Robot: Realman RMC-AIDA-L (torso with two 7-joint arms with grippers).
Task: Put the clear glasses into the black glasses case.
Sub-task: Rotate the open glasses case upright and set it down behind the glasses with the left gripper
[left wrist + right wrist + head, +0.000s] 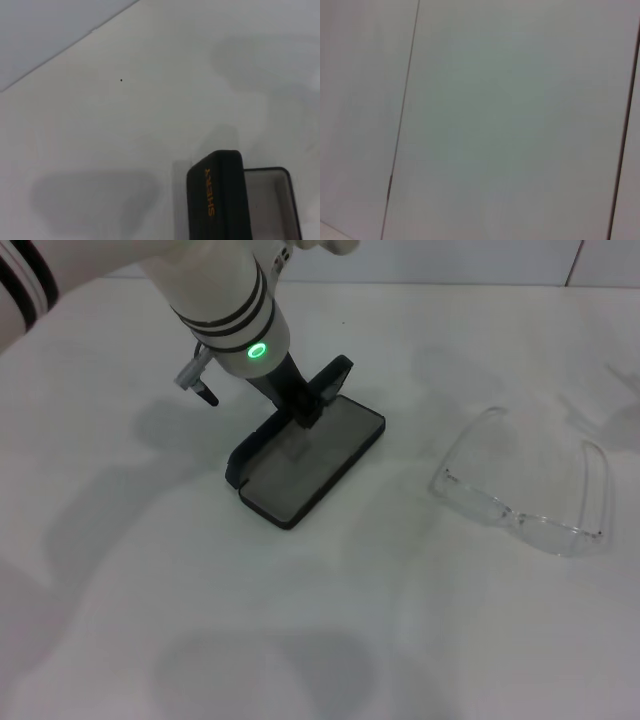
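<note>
The black glasses case (305, 465) lies open at the middle of the white table, grey lining up. Its lid stands raised along the far-left edge. My left gripper (302, 405) reaches down from the upper left and sits at that raised lid. The left wrist view shows the lid's black outside with orange lettering (217, 197) and the grey lining beside it. The clear glasses (520, 522) rest on the table to the right of the case, arms unfolded, with nothing touching them. My right gripper is out of view.
The white table (330, 640) spreads all round the case and the glasses. A small grey and black part (198, 380) juts from the left arm's wrist. The right wrist view shows only pale wall panels (510, 120).
</note>
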